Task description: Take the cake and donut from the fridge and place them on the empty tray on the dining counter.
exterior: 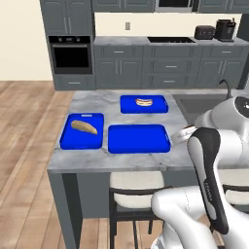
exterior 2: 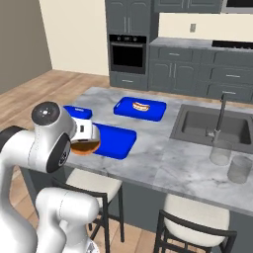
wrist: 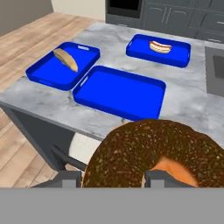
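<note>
Dark-glazed and orange-rimmed, the donut point(wrist: 153, 155) sits pinched between the two fingertips point(wrist: 69, 178) of the gripper point(wrist: 111, 179), which is narrowed onto it, one tip outside the ring and the other in its hole; seen from the right base camera, the donut point(exterior 2: 85, 145) hangs under the white hand at the near edge of the dining counter point(exterior 2: 163, 153). The empty blue tray point(wrist: 119, 91) lies flat on the marble just beyond the donut and apart from it; it also shows in the left base view point(exterior: 139, 138) and the right base view point(exterior 2: 114, 141). Just beside this tray, on its left as the hand camera sees it, is a second blue tray point(wrist: 43, 72) carrying a bread loaf point(wrist: 65, 59). Behind the empty tray, near but not touching, is a third blue tray point(wrist: 179, 57) with a hot dog point(wrist: 159, 46). To the right of the empty tray in the right base view, the counter holds a sink point(exterior 2: 197, 126) with a faucet point(exterior 2: 221, 116), and two clear glasses point(exterior 2: 239, 169) stand near the faucet. White-cushioned stools point(exterior: 137, 181) stand under the counter's near edge.
</note>
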Robot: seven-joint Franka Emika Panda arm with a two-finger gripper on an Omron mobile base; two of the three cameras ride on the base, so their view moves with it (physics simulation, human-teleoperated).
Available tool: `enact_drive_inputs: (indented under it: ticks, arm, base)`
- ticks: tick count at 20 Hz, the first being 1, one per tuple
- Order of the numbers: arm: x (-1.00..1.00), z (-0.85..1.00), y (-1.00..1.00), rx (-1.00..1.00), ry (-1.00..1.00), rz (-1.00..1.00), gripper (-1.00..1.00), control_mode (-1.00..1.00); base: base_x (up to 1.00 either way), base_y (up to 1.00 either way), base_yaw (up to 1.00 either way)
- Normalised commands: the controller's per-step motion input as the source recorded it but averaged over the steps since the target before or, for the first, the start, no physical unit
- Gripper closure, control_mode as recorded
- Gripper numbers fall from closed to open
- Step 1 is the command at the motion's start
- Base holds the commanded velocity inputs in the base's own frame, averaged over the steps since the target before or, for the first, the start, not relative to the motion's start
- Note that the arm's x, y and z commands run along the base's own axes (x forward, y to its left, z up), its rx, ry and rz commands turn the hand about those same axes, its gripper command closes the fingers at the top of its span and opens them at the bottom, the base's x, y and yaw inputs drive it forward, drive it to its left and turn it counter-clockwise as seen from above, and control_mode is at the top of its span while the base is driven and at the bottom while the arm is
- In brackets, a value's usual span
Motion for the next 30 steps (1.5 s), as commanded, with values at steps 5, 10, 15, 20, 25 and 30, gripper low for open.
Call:
enact_drive_inputs:
  ticks: [5,10,15,20,25,30]
  arm:
    - [0.50,-0.07,0.09,0.00,0.00,0.00,1.00,-1.00]
    - [1.00,-0.27,0.33,0.00,0.02,0.03,1.00,-1.00]
    - [0.75,-0.37,0.44,0.00,0.03,0.04,1.00,-1.00]
    - [0.69,-0.33,0.43,0.00,0.06,0.04,1.00,-1.00]
    - [0.74,-0.28,0.28,0.00,0.09,0.00,1.00,-1.00]
    - [0.58,-0.28,0.00,0.00,0.05,0.00,1.00,-1.00]
  base:
    - [0.19,0.03,0.00]
    - [0.00,0.00,0.00]
    - [0.00,0.00,0.00]
    - [0.00,0.00,0.00]
    - [0.00,0.00,0.00]
    - [0.00,0.00,0.00]
